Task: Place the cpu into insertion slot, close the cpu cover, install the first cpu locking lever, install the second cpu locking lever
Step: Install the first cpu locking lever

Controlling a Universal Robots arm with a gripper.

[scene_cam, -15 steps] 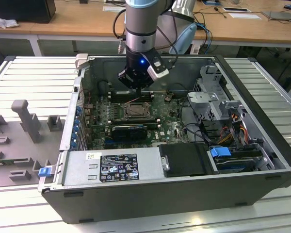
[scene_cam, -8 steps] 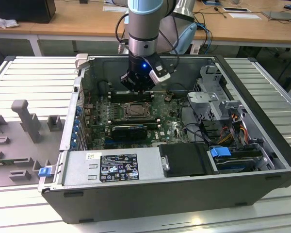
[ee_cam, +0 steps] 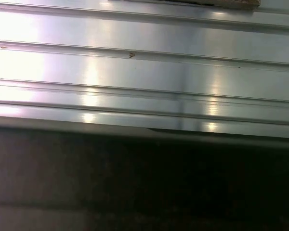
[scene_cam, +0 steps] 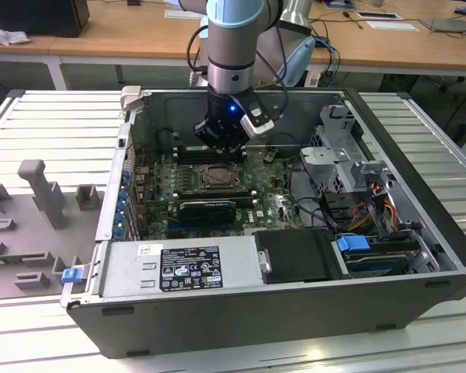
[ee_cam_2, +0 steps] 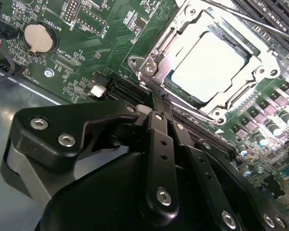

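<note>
in the second wrist view the small flat square cpu with its pale silver-grey metal top [ee_cam_2: 208, 63] lies seated in the square dark-framed insertion slot [ee_cam_2: 260, 77], and the thin metal windowed cpu cover [ee_cam_2: 180, 38] lies down around it. the black gripper [ee_cam_2: 156, 103] has its fingers drawn together on nothing, tips just beside the socket's corner. in the exterior view it hangs over the green motherboard [scene_cam: 276, 203] inside the open grey computer case [scene_cam: 419, 167].

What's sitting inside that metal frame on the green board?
The cpu, a pale silver square, lies in the insertion slot, with the cpu cover closed around its edges. The pins beneath it are hidden.
</note>
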